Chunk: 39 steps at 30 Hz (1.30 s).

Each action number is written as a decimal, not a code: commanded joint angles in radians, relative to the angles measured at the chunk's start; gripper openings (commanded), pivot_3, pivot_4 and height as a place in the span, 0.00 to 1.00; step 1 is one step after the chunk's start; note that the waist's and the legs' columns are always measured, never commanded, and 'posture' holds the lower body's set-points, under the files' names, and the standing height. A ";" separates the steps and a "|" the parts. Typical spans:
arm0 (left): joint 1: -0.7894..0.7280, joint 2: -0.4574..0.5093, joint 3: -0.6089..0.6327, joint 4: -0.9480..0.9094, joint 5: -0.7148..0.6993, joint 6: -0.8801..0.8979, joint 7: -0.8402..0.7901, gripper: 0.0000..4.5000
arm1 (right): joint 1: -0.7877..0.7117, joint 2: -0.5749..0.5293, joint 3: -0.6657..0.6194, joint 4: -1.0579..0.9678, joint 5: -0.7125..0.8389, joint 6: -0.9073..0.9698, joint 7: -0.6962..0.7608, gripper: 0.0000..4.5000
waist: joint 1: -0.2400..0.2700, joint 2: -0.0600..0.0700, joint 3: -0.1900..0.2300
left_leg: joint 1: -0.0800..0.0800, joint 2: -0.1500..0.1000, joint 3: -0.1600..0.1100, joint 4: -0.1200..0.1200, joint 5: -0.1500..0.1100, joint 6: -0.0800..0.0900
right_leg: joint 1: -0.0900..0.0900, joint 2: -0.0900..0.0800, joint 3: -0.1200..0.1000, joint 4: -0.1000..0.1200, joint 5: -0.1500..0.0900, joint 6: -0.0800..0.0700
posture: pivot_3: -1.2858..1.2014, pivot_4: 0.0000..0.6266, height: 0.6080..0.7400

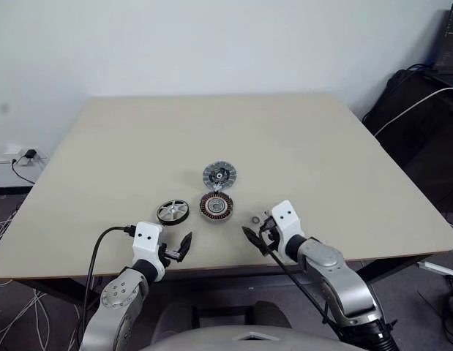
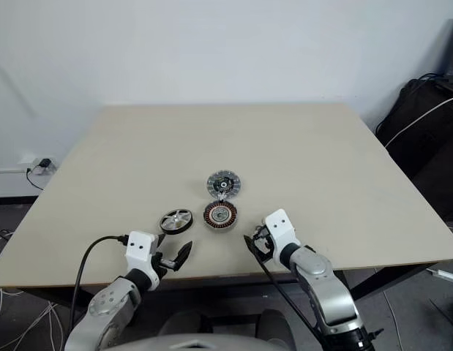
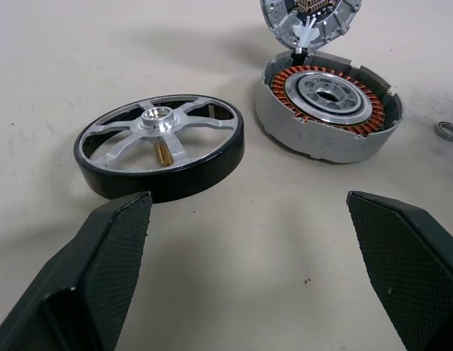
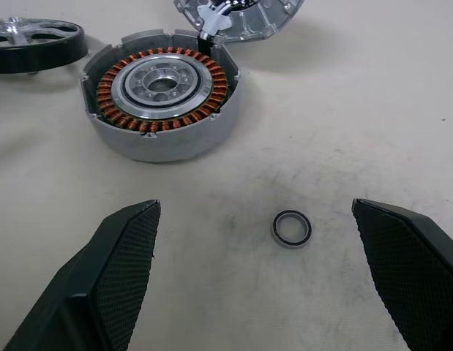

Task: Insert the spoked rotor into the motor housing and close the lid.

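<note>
The spoked rotor, a silver wheel with a dark rim, lies flat on the table near the front edge. Right of it sits the motor housing, its copper windings facing up around a silver centre. The lid lies just behind the housing, ribbed face up, touching the housing's far rim. My left gripper hovers open just in front of the rotor, holding nothing. My right gripper is open and empty in front of and to the right of the housing.
A small metal ring lies on the table between my right gripper and the housing. Dark bags and cables stand beyond the table's right edge. A wall socket with a plug is at the far left.
</note>
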 commanded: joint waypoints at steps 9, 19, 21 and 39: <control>-0.018 0.004 -0.006 -0.041 0.017 -0.003 0.011 1.00 | -0.019 0.016 -0.007 -0.007 -0.001 0.010 -0.024 1.00 | 0.000 -0.001 0.003 | 0.000 0.000 0.000 0.000 0.000 0.000 | 0.000 0.000 0.000 -0.001 0.000 0.000 | 0.52 0.00 1.00; -0.013 0.003 -0.013 -0.039 0.028 -0.007 0.010 1.00 | -0.083 0.094 0.003 0.112 -0.026 0.036 -0.095 1.00 | -0.001 -0.001 0.003 | -0.001 0.000 0.000 -0.001 0.000 0.000 | -0.001 0.000 0.000 -0.001 0.000 0.000 | 0.52 0.00 1.00; -0.010 0.002 -0.015 -0.041 0.029 -0.008 0.012 1.00 | -0.095 0.106 -0.001 0.137 -0.028 0.034 -0.104 1.00 | -0.001 -0.001 0.003 | -0.001 0.000 0.000 -0.001 0.000 0.000 | -0.001 0.000 0.000 -0.001 0.000 0.000 | 0.52 0.00 1.00; 0.008 0.003 -0.025 -0.048 0.043 -0.015 0.009 1.00 | -0.097 0.115 -0.015 0.248 -0.048 -0.014 -0.116 0.66 | -0.004 0.000 0.003 | -0.001 0.000 0.000 -0.002 0.000 0.000 | -0.001 0.000 0.000 -0.002 0.000 0.000 | 0.52 0.00 1.00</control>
